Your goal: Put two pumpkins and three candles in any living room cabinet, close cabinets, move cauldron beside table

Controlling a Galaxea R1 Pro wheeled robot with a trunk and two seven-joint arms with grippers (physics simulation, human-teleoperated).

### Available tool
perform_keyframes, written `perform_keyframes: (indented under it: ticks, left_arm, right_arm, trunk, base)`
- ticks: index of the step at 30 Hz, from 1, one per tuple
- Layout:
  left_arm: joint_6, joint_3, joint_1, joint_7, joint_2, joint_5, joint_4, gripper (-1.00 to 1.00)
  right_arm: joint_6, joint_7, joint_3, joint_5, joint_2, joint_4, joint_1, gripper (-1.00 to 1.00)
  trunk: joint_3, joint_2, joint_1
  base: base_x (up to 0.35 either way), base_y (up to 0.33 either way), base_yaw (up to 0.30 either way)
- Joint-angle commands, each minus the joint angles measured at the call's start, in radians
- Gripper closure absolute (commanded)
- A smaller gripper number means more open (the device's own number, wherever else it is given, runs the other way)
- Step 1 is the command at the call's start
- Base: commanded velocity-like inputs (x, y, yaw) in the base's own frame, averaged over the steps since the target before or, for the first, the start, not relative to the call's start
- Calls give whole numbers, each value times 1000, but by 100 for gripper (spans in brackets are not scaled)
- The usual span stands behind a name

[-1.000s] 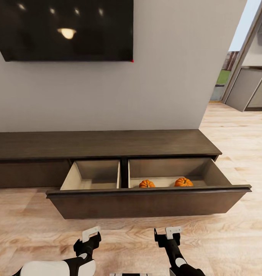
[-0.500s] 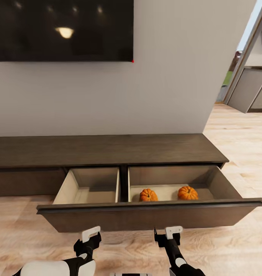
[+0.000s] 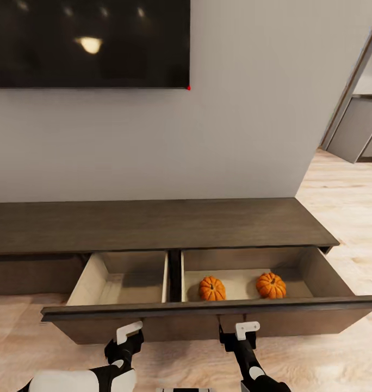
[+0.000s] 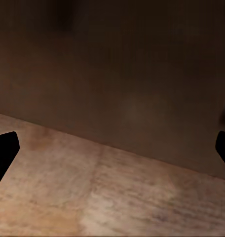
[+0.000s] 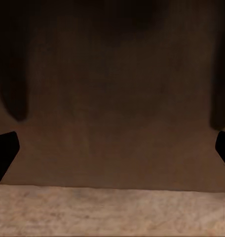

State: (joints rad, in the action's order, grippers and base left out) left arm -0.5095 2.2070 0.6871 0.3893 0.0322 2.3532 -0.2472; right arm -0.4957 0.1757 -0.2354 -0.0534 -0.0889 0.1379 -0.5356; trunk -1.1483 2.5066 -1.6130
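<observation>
Claws spread; pumpkins orange, ribbed, dark-stemmed

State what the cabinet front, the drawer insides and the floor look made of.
Cabinet: dark brown wood or wood veneer with a matte finish, going by the fine straight grain. Drawer insides: smooth pale beige board with no grain, possibly laminate. Floor: light wood planks or wood-look laminate, showing wavy grain and a slight sheen.
</observation>
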Motion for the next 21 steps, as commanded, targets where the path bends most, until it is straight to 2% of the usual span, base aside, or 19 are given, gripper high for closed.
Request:
perform_keyframes:
  ticks: [1, 21]
  left_arm:
    - [-4, 8, 1, 6, 0, 3, -3, -100]
    - [-4, 8, 1, 6, -2, 3, -3, -100]
  right_arm:
    - [-3, 7, -15, -2, 0, 0, -1, -100]
    - [-3, 7, -16, -2, 0, 0, -1, -100]
  trunk:
    - [-1, 0, 0]
    - [-1, 0, 0]
  base:
    - [325, 0, 0]
    - [321, 0, 0]
